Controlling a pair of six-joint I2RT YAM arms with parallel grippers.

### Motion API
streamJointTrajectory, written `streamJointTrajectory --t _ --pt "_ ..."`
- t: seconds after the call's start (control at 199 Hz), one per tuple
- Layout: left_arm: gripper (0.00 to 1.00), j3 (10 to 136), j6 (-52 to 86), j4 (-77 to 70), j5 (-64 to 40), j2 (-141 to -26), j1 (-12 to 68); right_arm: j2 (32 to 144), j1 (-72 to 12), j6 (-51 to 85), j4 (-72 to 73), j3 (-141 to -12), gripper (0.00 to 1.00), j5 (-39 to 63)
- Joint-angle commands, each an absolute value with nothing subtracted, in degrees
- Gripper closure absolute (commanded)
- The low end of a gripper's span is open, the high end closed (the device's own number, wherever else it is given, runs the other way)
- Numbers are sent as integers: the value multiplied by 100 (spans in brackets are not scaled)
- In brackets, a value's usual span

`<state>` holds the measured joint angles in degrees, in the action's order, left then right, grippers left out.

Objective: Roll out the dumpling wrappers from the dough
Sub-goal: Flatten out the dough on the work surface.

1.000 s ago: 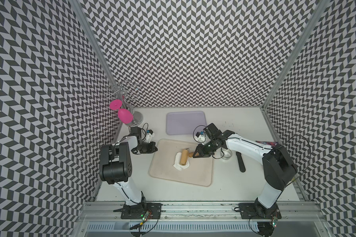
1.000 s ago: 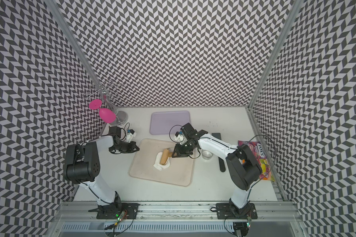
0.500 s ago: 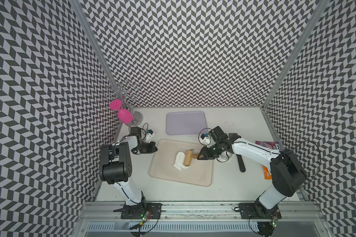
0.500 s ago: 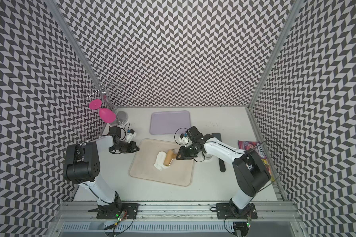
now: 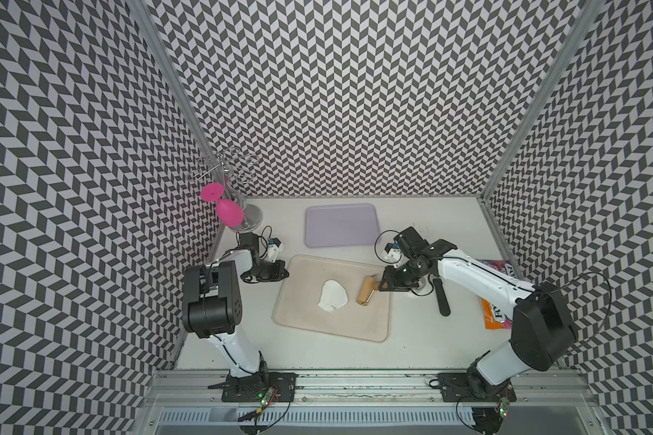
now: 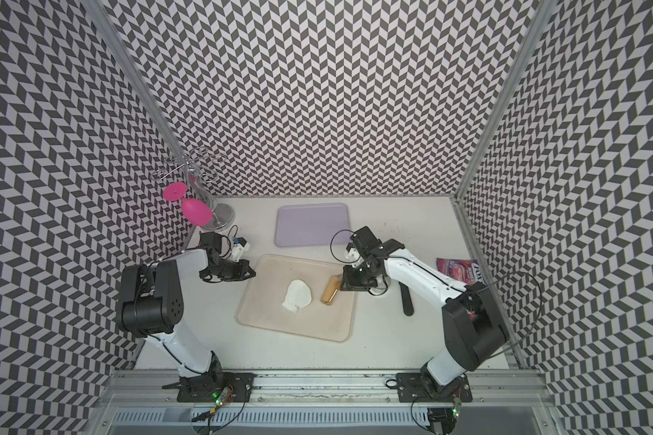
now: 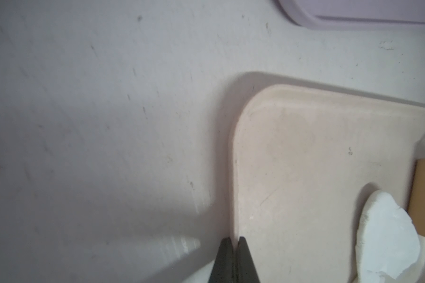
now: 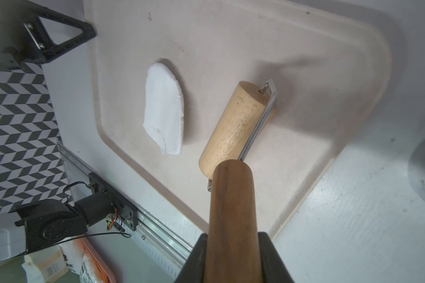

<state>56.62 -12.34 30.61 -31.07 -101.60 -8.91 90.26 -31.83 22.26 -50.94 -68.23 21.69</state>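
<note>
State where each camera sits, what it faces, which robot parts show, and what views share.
Top views: high at the front, looking down on the table; both arms, left gripper and right gripper show.
Left wrist: on the left arm, facing the tray corner; its shut jaws show.
Right wrist: on the right arm, facing along the roller; jaws shut on its handle show.
Shared: all see the dough on the tray.

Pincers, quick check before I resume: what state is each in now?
Left pincer: closed, holding nothing.
Right pincer: closed on the roller handle.
</note>
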Motion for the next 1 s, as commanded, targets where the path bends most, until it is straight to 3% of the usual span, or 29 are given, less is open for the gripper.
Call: streamJointTrajectory --t 0.0,0.231,0.377,0.729,0.995 --pt "100 5591 -1344 3208 -3208 -10097 -982 8926 -3194 2139 -6000 -7405 100 1578" --pt "100 5594 -1353 3208 -3237 -10124 -981 9540 -4114 2223 -6193 -9283 100 1789" --pt "100 5597 -1361 3208 -3240 -10125 -979 10164 -4586 2411 -5879 -9834 100 1836" --pt "100 5595 -1362 3217 -3230 -10122 -982 11081 -5062 2669 -4987 -10031 100 1808" --pt "100 5599 -1362 3225 -3225 -10100 -980 11047 -5062 2727 -4656 -9163 100 1732"
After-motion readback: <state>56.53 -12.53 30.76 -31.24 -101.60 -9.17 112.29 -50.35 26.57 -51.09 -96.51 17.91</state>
